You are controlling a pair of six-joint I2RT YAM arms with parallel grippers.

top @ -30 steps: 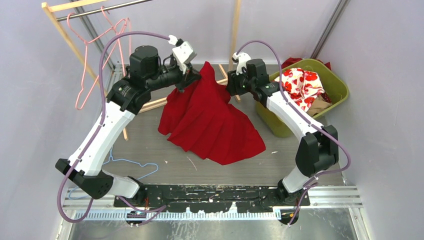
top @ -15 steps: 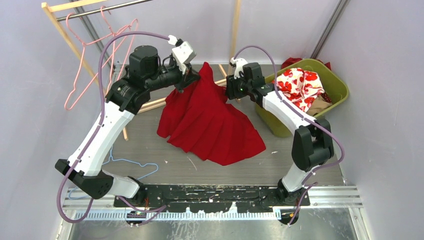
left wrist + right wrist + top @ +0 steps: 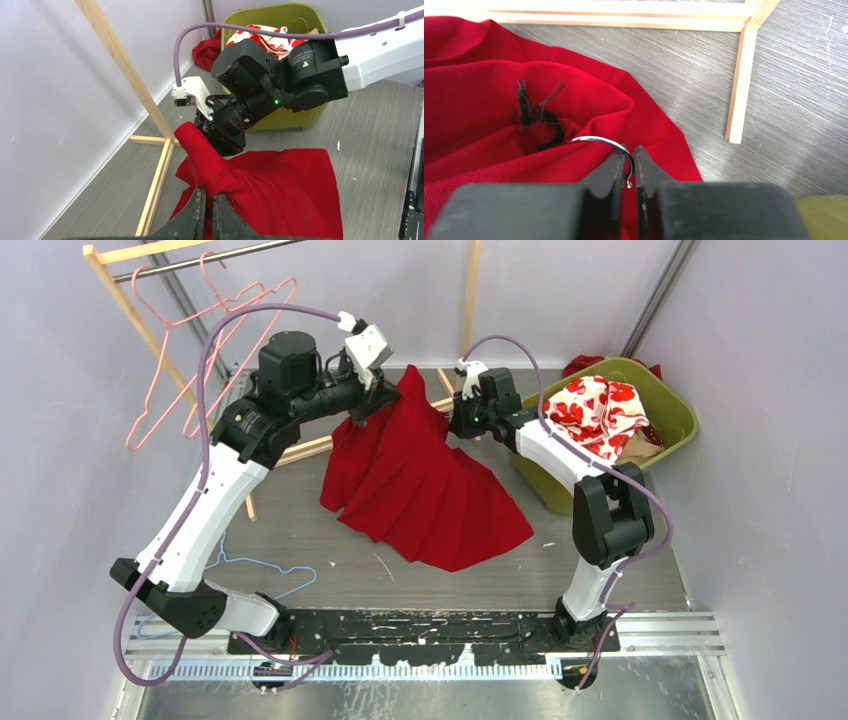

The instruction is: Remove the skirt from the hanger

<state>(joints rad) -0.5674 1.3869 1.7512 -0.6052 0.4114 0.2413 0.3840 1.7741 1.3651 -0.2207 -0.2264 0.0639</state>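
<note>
At the centre of the top view, a red skirt (image 3: 425,490) spreads over the grey table (image 3: 480,585). The left gripper (image 3: 206,200) pinches its bunched top. The right gripper (image 3: 628,170) is clamped on the silver hanger hook (image 3: 599,139).

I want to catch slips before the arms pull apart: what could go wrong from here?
The right gripper pinches only the thin tip of the wire hook, which may slip from the jaws.
The black loop by the hook looks tangled and could snag the skirt.
The left gripper holds a small bunch of fabric, which might pull free.
</note>
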